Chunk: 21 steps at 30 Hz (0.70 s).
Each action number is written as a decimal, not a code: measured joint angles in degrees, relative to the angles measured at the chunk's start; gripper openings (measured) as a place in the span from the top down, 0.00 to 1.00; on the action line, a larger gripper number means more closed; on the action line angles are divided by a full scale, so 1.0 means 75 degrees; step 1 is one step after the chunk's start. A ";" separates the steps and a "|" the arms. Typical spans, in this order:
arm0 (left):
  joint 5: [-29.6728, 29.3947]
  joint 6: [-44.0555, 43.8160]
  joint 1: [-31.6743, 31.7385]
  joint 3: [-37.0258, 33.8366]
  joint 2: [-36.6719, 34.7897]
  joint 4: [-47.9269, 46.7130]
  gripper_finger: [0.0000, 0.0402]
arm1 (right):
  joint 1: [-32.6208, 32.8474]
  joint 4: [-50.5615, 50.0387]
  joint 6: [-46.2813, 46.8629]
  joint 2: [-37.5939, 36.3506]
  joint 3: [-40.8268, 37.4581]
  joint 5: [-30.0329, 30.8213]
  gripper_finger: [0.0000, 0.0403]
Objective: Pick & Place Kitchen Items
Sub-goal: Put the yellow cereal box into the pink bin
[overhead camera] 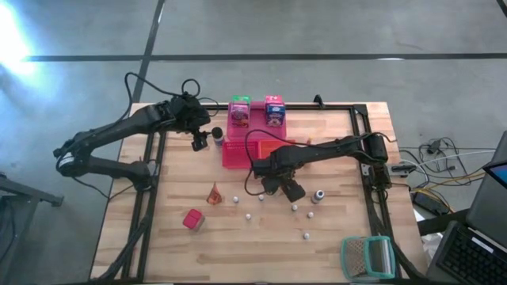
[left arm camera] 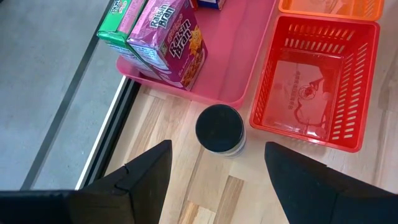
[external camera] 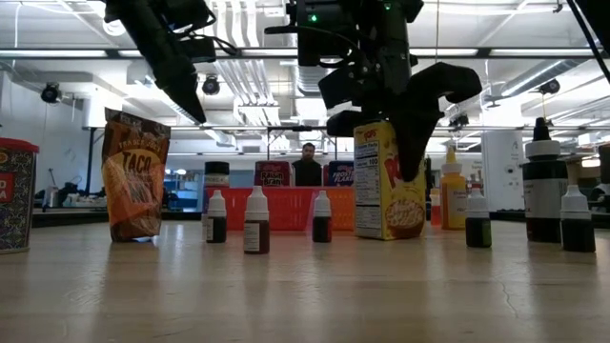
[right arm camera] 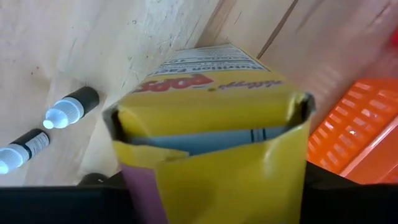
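Filling the right wrist view, a yellow cardboard cereal carton (right arm camera: pixel 214 130) stands upright on the wooden table (overhead camera: pixel 238 245) beside the orange tray, pinched by the right gripper (external camera: pixel 405 133). Left gripper (left arm camera: pixel 214 168) hovers spread above a black-lidded jar (left arm camera: pixel 219 129).

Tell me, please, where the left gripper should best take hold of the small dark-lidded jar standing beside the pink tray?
Probably around its round body, coming straight down from above. The jar stands upright on the table just off the pink tray and the red basket, and the left gripper hangs open over it, its fingers either side of the lid.
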 joint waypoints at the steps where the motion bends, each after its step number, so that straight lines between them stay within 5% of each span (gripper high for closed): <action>1: 0.0000 0.0000 0.0000 0.0000 0.0002 0.0000 0.35 | 0.0000 -0.0003 -0.0001 -0.0017 0.0000 0.0000 0.57; 14: 0.0000 0.0000 0.0000 0.0000 0.0002 0.0000 0.35 | -0.0201 -0.0390 0.0164 -0.0643 0.1012 0.0036 0.61; 21: 0.0001 0.0000 0.0000 0.0000 0.0002 -0.0001 0.35 | -0.0743 -0.0370 -0.0200 -0.0816 0.2070 0.1462 0.60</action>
